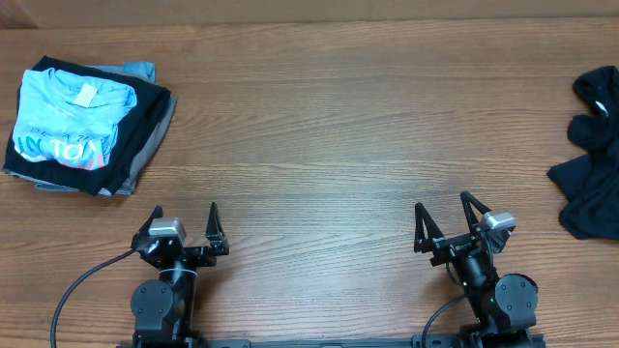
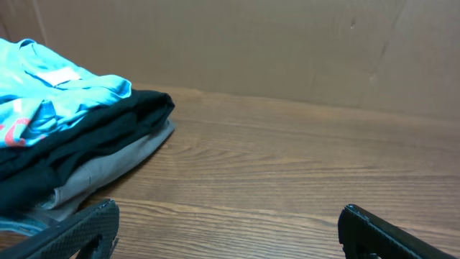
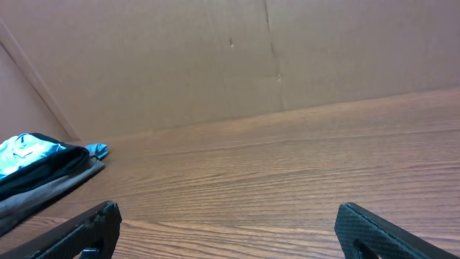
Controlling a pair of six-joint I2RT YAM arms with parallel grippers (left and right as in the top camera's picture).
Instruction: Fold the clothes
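A folded light blue T-shirt (image 1: 68, 121) with white and red lettering lies on top of a stack at the far left of the table. Under it are a folded black garment (image 1: 145, 121) and a grey garment (image 1: 160, 130). The stack also shows in the left wrist view (image 2: 65, 137) and the right wrist view (image 3: 39, 169). A crumpled black garment (image 1: 592, 155) lies loose at the far right edge. My left gripper (image 1: 184, 215) is open and empty near the front edge. My right gripper (image 1: 443, 205) is open and empty, also near the front.
The wooden table (image 1: 338, 126) spans the view. A brown cardboard wall (image 3: 251, 57) stands behind the table. Both arm bases sit at the front edge with cables trailing.
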